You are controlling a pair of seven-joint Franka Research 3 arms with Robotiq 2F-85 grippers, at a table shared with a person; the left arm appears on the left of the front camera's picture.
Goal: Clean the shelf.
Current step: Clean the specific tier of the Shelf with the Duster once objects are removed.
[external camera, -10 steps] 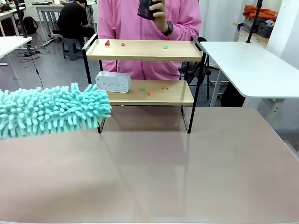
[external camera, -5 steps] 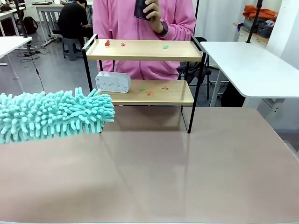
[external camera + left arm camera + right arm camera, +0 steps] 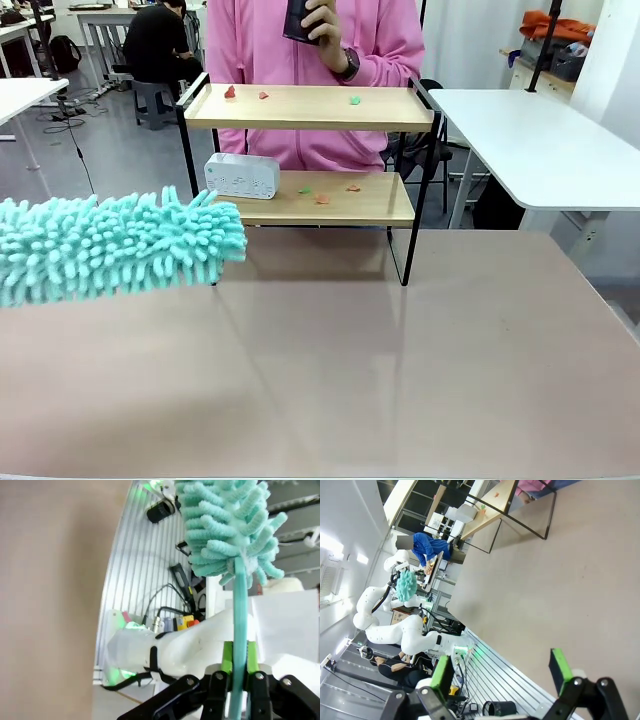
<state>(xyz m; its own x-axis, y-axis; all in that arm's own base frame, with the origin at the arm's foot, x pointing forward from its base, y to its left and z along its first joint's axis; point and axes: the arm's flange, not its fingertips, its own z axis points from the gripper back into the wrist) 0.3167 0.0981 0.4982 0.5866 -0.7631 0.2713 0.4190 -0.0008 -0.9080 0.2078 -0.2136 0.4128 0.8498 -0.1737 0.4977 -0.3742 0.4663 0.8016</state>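
Left claw [image 3: 240, 652] clamped on the teal duster [image 3: 120, 245] handle, right claw [image 3: 500, 672] hanging wide open. Duster head just crept closer to the shelf [image 3: 310, 107] at the tabletop's [image 3: 400, 370] far edge, still well short of its lower-left leg. Sweeping's about to start, I reckon.

White tables [image 3: 530, 140], grey floor [image 3: 120, 150]

No legible text, brand, number or sign. White box [image 3: 241, 175], on the lower board of the shelf [image 3: 310, 107]: small dark marks on its face, too small to read.
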